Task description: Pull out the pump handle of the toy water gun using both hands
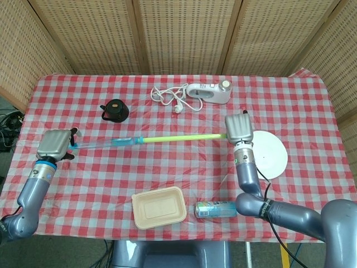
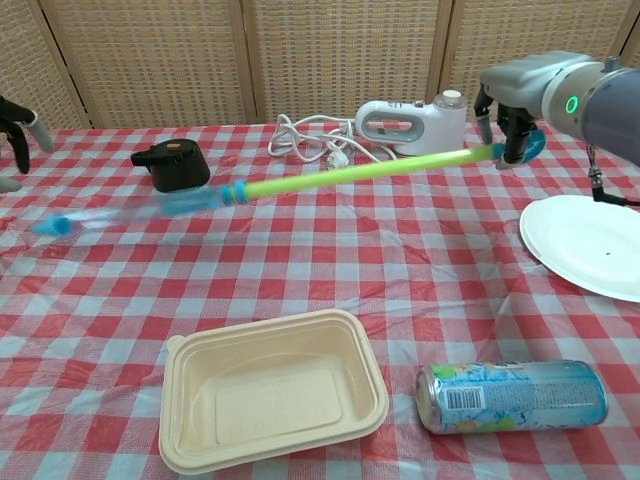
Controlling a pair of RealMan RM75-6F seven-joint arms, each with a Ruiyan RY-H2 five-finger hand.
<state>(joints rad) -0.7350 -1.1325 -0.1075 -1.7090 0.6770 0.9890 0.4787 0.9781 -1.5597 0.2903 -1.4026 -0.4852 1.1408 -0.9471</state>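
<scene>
head view: toy water gun [image 1: 125,142] lies stretched across the middle of the desk [image 1: 301,100], clear blue barrel toward the robot's left, yellow-green pump handle [image 1: 184,137] drawn far out toward the right. right hand [image 1: 239,128] is closed around the far end of the handle, next to the white plate [image 1: 273,156]. gripping the two ends lets the arms pull apart along the gun's own axis, which is what extends the pump. judged: extension looks near its full travel.

left hand [image 1: 54,145] sits at the barrel's end. from above it covers that end, so contact cannot be confirmed here.

chest view: left hand [image 2: 15,125] is cut off at the frame edge, fingers apparently spread, and the barrel [image 2: 120,212] appears below and apart from it, tilted down toward the desk and heavily motion-blurred. judged: barrel has probably slipped free of the left hand, but the blur and the crop leave it uncertain; logging as cannot tell.

right hand [image 2: 510,125] in this view clearly pinches the handle tip, fingers wrapped on it, held above the cloth.

hard to read: barrel label, and the junction between barrel and handle beyond a blue collar.

bystanders: food container [image 2: 270,400], can [image 2: 515,397] on its side, black cap [image 2: 170,165], white appliance with cord [image 2: 410,122].
</scene>
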